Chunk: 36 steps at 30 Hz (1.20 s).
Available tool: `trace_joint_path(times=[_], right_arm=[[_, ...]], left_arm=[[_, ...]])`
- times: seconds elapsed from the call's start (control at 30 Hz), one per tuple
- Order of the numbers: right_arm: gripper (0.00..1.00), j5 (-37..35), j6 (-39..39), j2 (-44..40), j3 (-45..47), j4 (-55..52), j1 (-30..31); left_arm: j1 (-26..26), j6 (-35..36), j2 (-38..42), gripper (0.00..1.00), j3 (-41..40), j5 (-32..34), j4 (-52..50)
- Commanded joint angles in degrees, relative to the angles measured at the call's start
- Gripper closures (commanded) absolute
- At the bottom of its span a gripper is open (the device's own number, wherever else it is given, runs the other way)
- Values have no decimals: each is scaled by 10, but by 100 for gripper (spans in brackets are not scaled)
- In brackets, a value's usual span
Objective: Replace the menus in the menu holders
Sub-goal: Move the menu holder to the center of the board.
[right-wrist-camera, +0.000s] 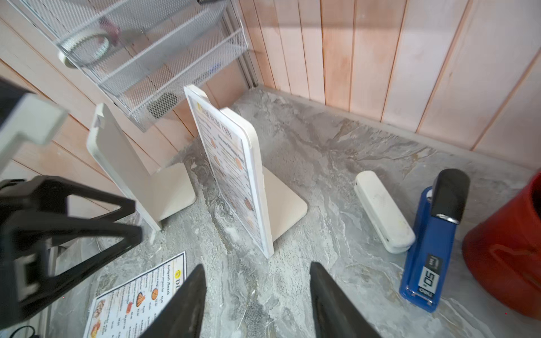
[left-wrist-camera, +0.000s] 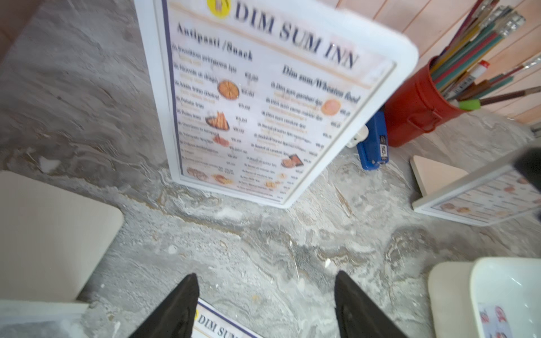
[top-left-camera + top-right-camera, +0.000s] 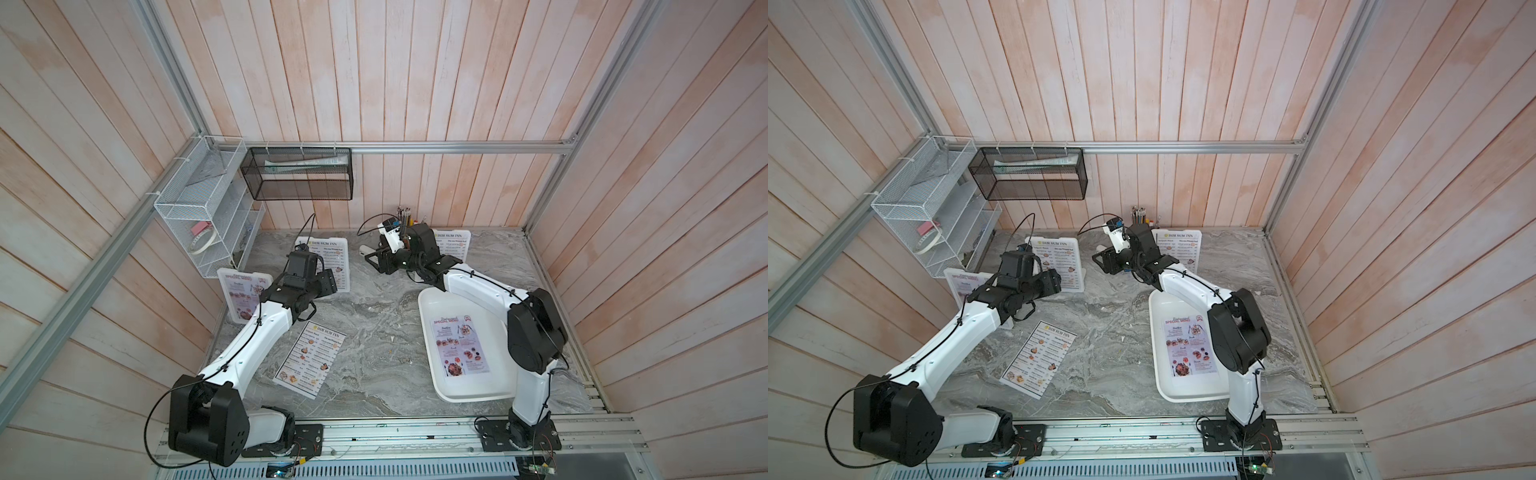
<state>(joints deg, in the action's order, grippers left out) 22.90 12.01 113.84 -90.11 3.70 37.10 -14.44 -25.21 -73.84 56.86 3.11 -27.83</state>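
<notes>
Stretching forward — both arms [image 3: 249,332], jaws apart.

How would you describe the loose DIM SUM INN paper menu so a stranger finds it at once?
Start at the grey marble tabletop. Beside the white left arm lies a white paper sheet headed DIM SUM INN. Unlike the two framed copies standing behind, this one lies flat, unframed.

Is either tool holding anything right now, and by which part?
Nothing is held: the left tool and the right tool are both open and empty.
</notes>
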Motion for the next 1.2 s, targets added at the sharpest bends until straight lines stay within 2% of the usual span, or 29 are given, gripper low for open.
trace_joint_path(times=[0.0,0.37,0.63,0.8,0.93,1.07,1.17], right_arm=[[41,26,1,35,-55,18,8],[41,55,-7,156,-184,16,31],[41,71,1,218,-258,24,34],[47,91,7,232,-273,35,38],[57,101,12,228,-270,41,40],[66,110,13,207,-241,56,46],[69,103,10,190,-213,72,50]], left_arm=[[-1,-38,44,25,-53,-52,-26],[-2,-60,77,25,-111,-76,-41],[4,-79,76,23,-119,-49,-58],[13,-79,86,23,-126,-56,-55],[17,-74,84,23,-121,-58,-57],[18,-69,78,23,-115,-55,-56],[19,-67,72,23,-113,-56,-53]])
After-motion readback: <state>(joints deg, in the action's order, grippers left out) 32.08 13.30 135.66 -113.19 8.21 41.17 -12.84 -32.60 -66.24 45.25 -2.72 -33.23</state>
